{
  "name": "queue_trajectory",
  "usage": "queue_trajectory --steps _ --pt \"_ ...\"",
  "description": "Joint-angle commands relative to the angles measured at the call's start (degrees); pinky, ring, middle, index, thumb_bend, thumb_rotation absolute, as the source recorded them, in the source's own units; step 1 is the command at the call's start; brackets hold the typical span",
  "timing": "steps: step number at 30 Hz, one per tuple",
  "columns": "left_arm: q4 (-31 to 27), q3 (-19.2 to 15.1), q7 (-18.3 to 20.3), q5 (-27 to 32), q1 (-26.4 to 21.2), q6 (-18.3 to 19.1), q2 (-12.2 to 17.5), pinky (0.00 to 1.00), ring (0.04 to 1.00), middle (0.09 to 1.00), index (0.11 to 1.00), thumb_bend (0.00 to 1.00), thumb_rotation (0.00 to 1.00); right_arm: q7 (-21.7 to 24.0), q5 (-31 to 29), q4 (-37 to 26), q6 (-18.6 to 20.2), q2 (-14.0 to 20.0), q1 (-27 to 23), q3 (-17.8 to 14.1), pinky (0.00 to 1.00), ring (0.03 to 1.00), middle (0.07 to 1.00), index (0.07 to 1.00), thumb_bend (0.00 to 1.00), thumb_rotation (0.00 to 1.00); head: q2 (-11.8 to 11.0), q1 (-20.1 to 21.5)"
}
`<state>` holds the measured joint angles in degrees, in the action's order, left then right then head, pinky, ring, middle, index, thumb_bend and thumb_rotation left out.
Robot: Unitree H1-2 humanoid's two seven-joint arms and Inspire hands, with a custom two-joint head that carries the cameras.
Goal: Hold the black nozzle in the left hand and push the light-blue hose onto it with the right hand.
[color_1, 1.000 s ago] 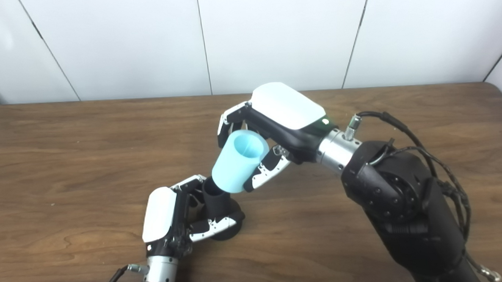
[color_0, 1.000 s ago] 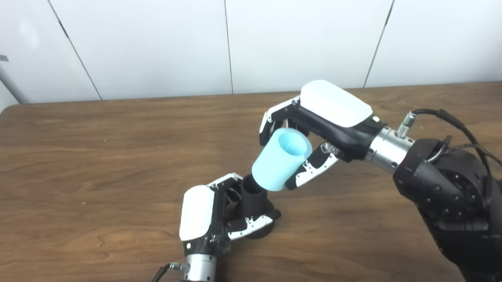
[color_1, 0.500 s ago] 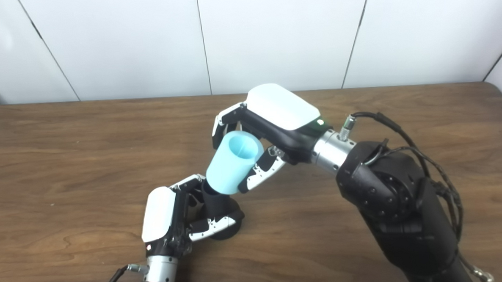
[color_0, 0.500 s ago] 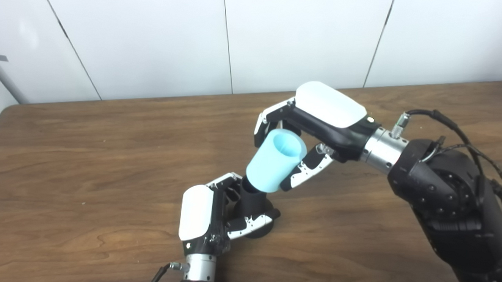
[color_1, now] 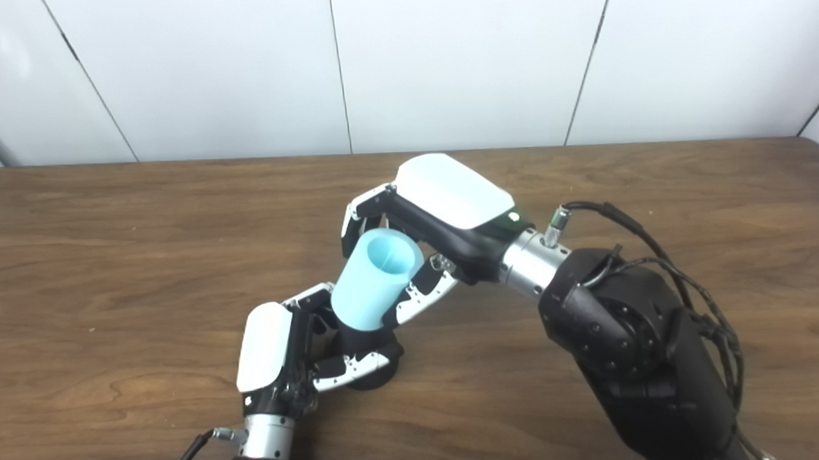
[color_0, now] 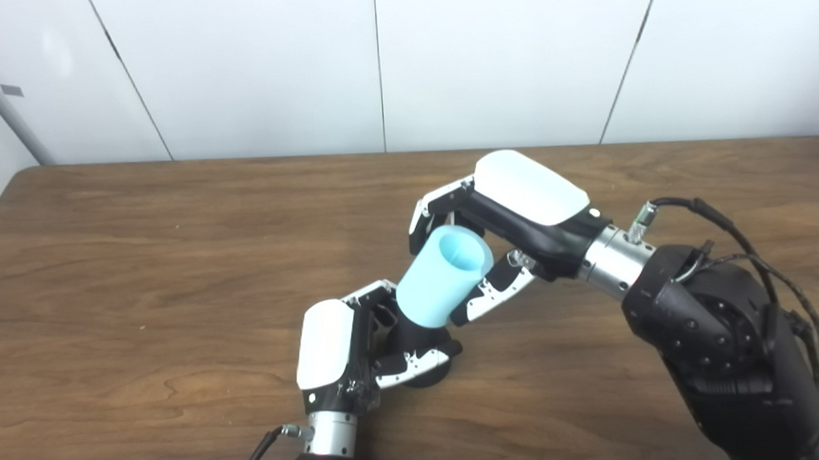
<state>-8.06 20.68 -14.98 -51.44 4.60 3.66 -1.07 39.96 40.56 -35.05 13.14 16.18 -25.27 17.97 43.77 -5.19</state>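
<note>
Down near the front middle of the wooden table (color_0: 141,255), the black nozzle (color_0: 421,343) stands with its wide base on the wood and its neck about upright. Only the lower part of it shows; its upper end is hidden inside the light-blue hose (color_0: 441,277), a short, wide tube leaning out of line with the neck, its open mouth facing up and to the right. The lower rim of the hose sits over the neck of the nozzle, close above the flared base.

Around the nozzle, the left hand (color_0: 349,347) is clasped, its white back turned to the cameras, its fingers curled behind the neck and its thumb (color_0: 415,361) pressed across the front of the base. Its forearm comes up from the bottom edge.

Above, the right hand (color_0: 499,226) grips the hose from the upper right, fingers over the far side near the open mouth and thumb along the near side. Its black arm reaches in from the lower right, with cables looped beside the wrist.

Behind the table stands a plain white panelled wall (color_0: 498,53).
</note>
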Motion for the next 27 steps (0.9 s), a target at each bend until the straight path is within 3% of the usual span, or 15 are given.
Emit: queue_trajectory --steps 1,16,19,27 --pt "3.3 2.0 1.3 -0.7 1.9 2.7 -2.4 0.40 0.458 0.456 0.491 0.52 0.00 -1.9 0.1 -0.2 -2.1 -0.6 -1.1 0.3 0.33 0.371 0.486 0.537 0.51 0.00 0.1 0.0" --pt "3.4 2.6 1.6 -0.6 2.3 3.1 -2.8 0.42 0.466 0.453 0.492 0.52 0.00 -2.6 -0.7 1.1 -4.0 -1.2 -2.6 2.3 0.25 0.339 0.455 0.541 0.51 0.00 0.5 -0.1" --pt "3.5 2.7 1.5 -0.8 2.3 3.2 -2.9 0.42 0.465 0.446 0.493 0.52 0.00 -1.0 -0.4 1.5 -4.3 -0.5 -4.1 2.9 0.22 0.377 0.483 0.498 0.52 0.00 0.6 0.0" --pt "4.0 3.3 0.9 -1.2 2.4 3.0 -3.1 0.41 0.459 0.438 0.495 0.52 0.00 4.8 -0.7 1.6 -3.5 2.3 -7.9 4.5 0.23 0.338 0.443 0.537 0.51 0.00 0.8 0.2"
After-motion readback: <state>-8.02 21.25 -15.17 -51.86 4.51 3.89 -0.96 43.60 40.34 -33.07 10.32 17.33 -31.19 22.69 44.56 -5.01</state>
